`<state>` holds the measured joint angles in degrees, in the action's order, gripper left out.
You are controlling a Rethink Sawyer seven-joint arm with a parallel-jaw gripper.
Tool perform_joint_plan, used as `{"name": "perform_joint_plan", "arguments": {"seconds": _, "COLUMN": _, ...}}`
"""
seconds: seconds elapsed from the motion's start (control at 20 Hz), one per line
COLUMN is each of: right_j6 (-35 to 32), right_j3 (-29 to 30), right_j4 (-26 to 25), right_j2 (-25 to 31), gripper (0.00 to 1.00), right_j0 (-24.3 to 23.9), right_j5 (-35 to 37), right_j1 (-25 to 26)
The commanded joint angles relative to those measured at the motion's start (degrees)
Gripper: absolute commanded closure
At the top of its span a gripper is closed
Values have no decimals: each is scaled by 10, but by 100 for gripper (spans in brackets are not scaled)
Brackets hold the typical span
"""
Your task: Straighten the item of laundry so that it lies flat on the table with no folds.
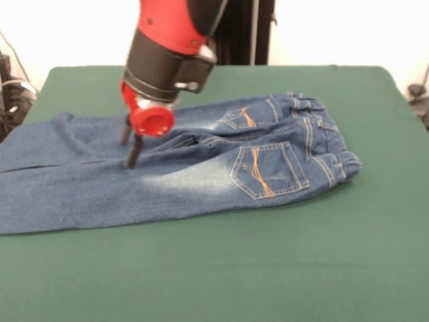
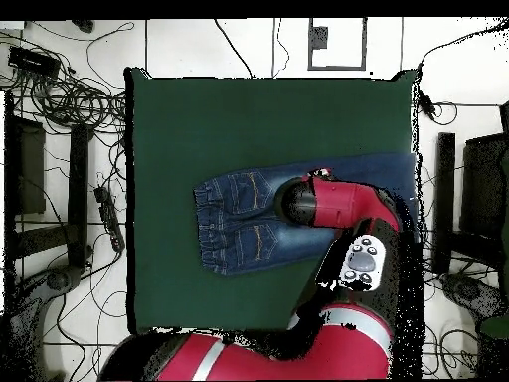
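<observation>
The jeans point(image 1: 201, 178) lie on the green table point(image 1: 268, 268), back pockets with orange stitching facing up. The elastic waistband is at the right and both legs run left to the table's edge. A crease shows between the legs near the crotch. My gripper point(image 1: 130, 142) hangs from the red and black arm over the upper leg, left of the pockets. Its two dark fingers point(image 1: 135, 151) stand slightly apart with tips at the cloth, holding nothing that I can see. In the overhead view the arm point(image 2: 338, 204) hides the gripper, and the jeans point(image 2: 239, 221) show beside it.
The leg ends reach the table's left edge in the front view point(image 1: 10, 194). Cables and stands lie on the floor around the table point(image 2: 70, 99). Bare green cloth surrounds the jeans at front and back.
</observation>
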<state>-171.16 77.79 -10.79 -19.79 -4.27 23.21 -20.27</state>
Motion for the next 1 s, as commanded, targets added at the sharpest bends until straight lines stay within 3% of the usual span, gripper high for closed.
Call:
{"name": "perform_joint_plan", "arguments": {"seconds": 0.05, "right_j6": -67, "right_j3": 71, "right_j4": 57, "right_j2": 86, "gripper": 0, "right_j0": 42, "right_j5": 34, "right_j1": 23}}
{"name": "perform_joint_plan", "arguments": {"seconds": 0.6, "right_j6": -96, "right_j3": 97, "right_j4": 134, "right_j2": 71, "gripper": 0, "right_j0": 106, "right_j5": 61, "right_j1": 9}}
{"name": "perform_joint_plan", "arguments": {"seconds": 1.0, "right_j6": -74, "right_j3": 116, "right_j4": 158, "right_j2": 65, "gripper": 0, "right_j0": 129, "right_j5": 56, "right_j1": 14}}
